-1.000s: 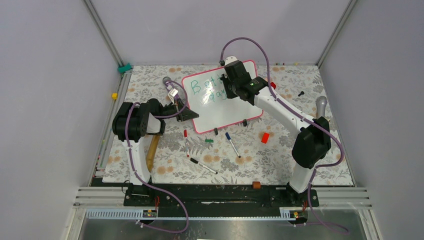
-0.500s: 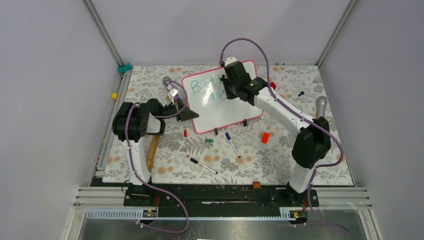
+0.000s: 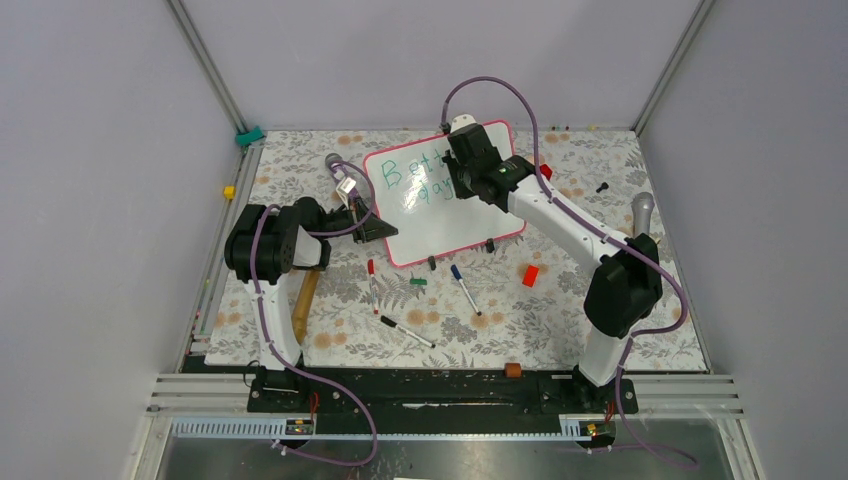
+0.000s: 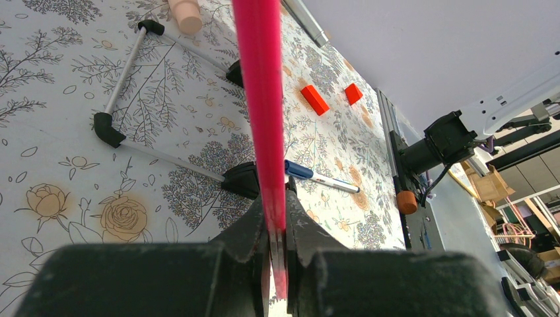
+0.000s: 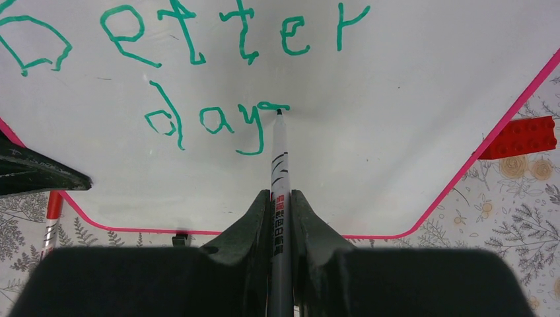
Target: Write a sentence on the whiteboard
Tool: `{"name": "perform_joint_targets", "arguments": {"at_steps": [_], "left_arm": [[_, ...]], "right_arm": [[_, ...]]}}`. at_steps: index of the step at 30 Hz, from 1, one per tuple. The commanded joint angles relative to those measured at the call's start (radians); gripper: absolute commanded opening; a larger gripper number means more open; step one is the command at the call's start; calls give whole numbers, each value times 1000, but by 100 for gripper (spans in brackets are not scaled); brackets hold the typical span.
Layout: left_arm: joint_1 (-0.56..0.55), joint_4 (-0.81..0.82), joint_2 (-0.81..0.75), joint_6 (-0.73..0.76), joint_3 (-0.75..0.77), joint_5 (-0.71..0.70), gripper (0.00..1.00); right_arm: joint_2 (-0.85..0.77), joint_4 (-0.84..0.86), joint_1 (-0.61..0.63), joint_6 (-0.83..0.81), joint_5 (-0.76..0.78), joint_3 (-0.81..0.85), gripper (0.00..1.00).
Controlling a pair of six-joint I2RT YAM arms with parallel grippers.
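Note:
The whiteboard (image 3: 450, 215), white with a pink-red frame, lies at the back middle of the table. My left gripper (image 3: 368, 226) is shut on its left edge; the left wrist view shows the pink frame (image 4: 261, 99) clamped between the jaws. My right gripper (image 3: 462, 178) is shut on a marker (image 5: 280, 172), whose tip touches the board. The sentence (image 5: 191, 79) reads "Better" with "day" below it in green, and the tip sits at the end of a short stroke after the "y". The board's surface fills the right wrist view (image 5: 396, 119).
Loose markers lie in front of the board: a red one (image 3: 372, 285), a blue one (image 3: 464, 289), a black one (image 3: 406, 331). A green cap (image 3: 418, 282), red blocks (image 3: 530, 275) (image 5: 525, 135), a wooden handle (image 3: 304, 303) and an orange piece (image 3: 512, 369) lie about.
My right gripper has crept slightly to the right along the second line of writing. The left arm and the board have not moved.

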Motion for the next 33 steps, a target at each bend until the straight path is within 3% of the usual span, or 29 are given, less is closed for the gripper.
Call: {"name": "perform_joint_targets", "arguments": {"at_steps": [1, 25, 33], "left_arm": [[-21, 47, 27, 89, -7, 132, 0], [-21, 47, 27, 90, -7, 132, 0], [-22, 47, 27, 89, -8, 132, 0]], "right_arm": [[-26, -12, -3, -22, 53, -24, 0], [-54, 13, -3, -12, -64, -49, 0], [-122, 36, -3, -14, -34, -83, 0]]}}
